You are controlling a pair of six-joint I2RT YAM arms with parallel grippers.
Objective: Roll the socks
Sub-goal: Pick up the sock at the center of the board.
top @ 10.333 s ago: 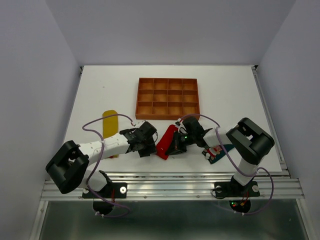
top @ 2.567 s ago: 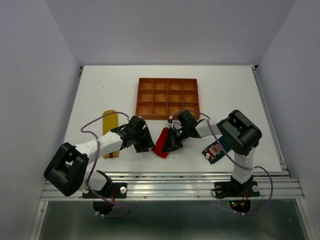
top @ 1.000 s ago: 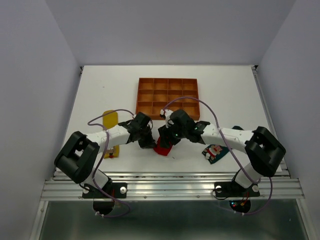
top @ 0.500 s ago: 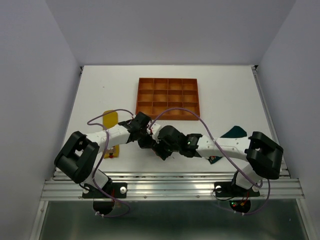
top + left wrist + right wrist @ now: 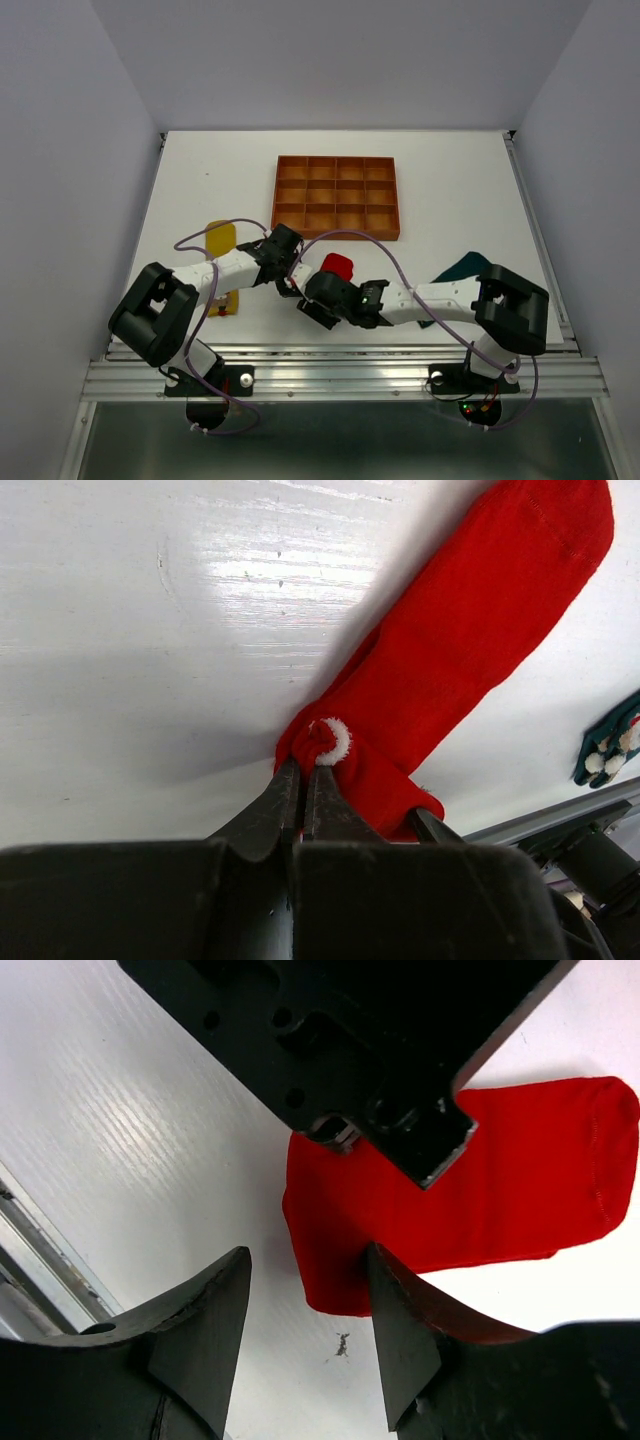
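Note:
A red sock lies flat on the white table between my two grippers. The left gripper is shut on the sock's near-left edge, where a small white tuft shows, and the fabric bunches at its tips. From there the red sock stretches away flat. My right gripper is open and straddles the red sock's near corner, one finger lying on the fabric and the other on bare table. A teal sock lies to the right. A yellow sock lies to the left, partly under the left arm.
An orange-brown compartmented tray stands behind the socks at mid-table. The table's front rail runs just in front of the right gripper. The left gripper's black body hangs close over the right gripper.
My right arm has turned its gripper almost in place at the red sock. The sock's far end now shows. The left gripper keeps its grip.

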